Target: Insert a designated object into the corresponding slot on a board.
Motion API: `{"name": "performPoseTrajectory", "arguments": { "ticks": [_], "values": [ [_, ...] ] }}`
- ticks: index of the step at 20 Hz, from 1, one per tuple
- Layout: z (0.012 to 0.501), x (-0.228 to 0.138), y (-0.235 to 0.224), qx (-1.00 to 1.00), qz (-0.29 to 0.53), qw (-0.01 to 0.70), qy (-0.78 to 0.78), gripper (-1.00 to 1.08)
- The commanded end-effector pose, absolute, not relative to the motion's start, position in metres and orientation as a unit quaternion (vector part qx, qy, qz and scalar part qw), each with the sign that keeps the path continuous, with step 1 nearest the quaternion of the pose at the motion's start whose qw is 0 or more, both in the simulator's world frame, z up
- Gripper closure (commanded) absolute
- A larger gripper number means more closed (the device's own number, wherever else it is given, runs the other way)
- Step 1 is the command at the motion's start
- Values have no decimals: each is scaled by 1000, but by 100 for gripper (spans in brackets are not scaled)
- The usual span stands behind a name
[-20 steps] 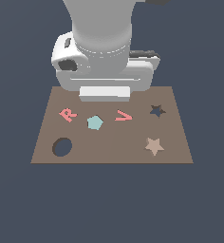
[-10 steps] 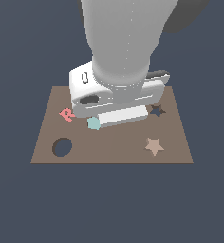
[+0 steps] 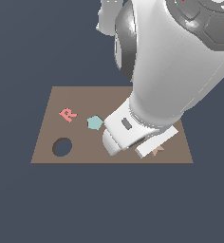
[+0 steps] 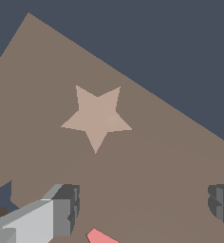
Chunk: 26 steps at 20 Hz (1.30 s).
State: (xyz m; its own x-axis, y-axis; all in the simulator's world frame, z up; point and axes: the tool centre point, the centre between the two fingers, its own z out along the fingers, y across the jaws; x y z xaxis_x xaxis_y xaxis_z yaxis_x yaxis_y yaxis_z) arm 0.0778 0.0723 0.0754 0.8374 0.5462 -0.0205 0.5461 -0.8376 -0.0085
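The pale tan star (image 4: 97,117) lies flat on the brown board (image 4: 156,156). In the wrist view my gripper (image 4: 144,206) is open, with its dark fingertips (image 4: 66,209) wide apart and nothing between them. The star sits just beyond the fingertips, apart from both. A dark pointed piece of the slot (image 4: 2,197) shows at the frame's edge beside one finger. In the exterior view the arm hangs over the board's (image 3: 85,97) right part. Only a tip of the star (image 3: 157,151) peeks out under the hand, and the slot is hidden.
On the exterior view's left part of the board are a pink letter R (image 3: 68,114), a teal pentagon (image 3: 94,123) and a larger dark round hole (image 3: 62,146). A pink letter corner (image 4: 100,236) shows near my fingers. The dark floor surrounds the board.
The arm has swung from the board's far middle toward the near right and come lower. It now covers the V, the slot and most of the star.
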Motion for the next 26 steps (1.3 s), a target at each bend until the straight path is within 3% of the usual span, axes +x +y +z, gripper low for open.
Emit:
{"name": "performPoseTrajectory", "arguments": {
  "ticks": [1,11,26],
  "values": [
    [68,86,87,-947,8,1,-322,-92],
    [51,99,125,-913,1,0,-407,-92],
    [30,99,129,-910,0,0,-414,-92]
  ]
}}
